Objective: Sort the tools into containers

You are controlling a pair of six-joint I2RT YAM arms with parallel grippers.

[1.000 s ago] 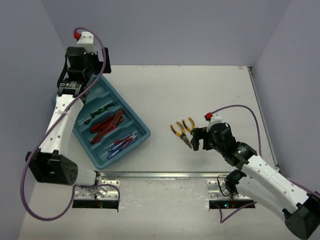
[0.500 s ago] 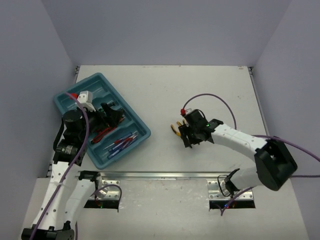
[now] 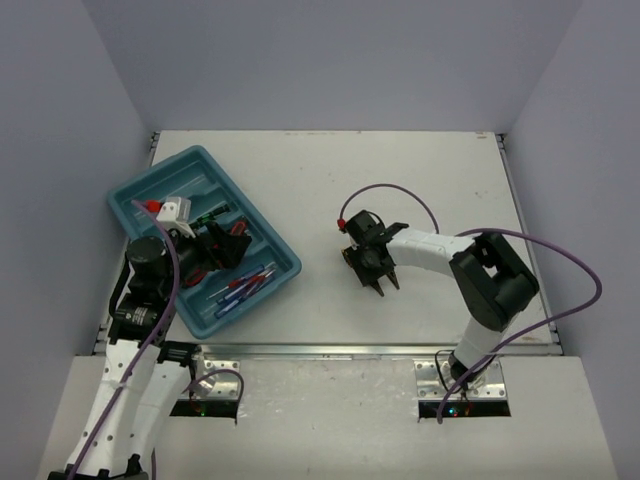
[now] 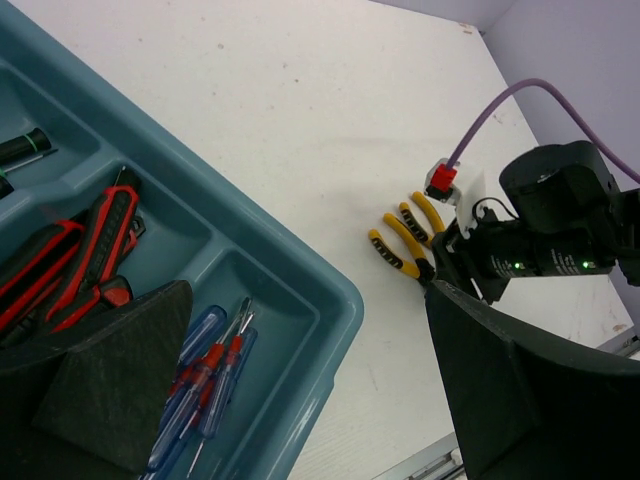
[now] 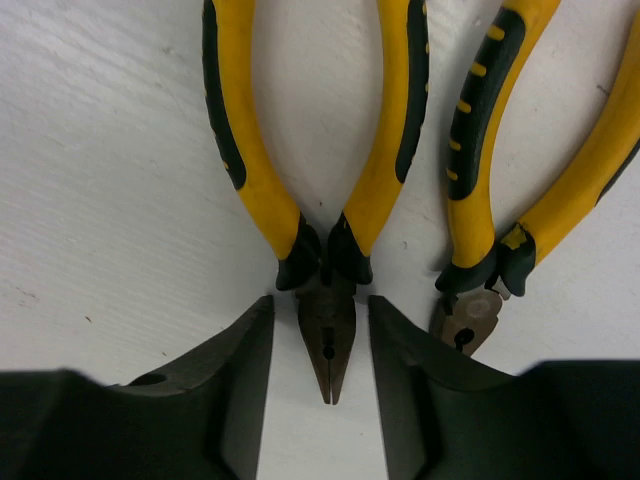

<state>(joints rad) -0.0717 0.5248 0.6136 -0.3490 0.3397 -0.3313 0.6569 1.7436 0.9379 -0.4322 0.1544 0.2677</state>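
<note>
Two yellow-handled pliers lie side by side on the white table. My right gripper (image 5: 322,345) is low over them, open, its fingers (image 5: 235,380) on either side of the needle-nose pliers' (image 5: 327,345) tip with a thin gap on each side. The second pliers (image 5: 480,300) lie just right of it. From above, the right gripper (image 3: 375,272) hides most of the pliers (image 3: 347,257). The teal tray (image 3: 265,225) holds red cutters (image 4: 95,245), blue screwdrivers (image 4: 205,375) and a black-green screwdriver (image 4: 22,148). My left gripper (image 4: 310,420) hovers wide open over the tray.
The right arm's purple cable (image 3: 385,190) loops over the table behind the pliers. A metal rail (image 3: 330,350) runs along the near table edge. Grey walls close in the left, back and right sides.
My right gripper moved left onto the pliers and its jaws narrowed around the needle-nose tip. The left arm drew back from the tray's far end to hover over its middle.
</note>
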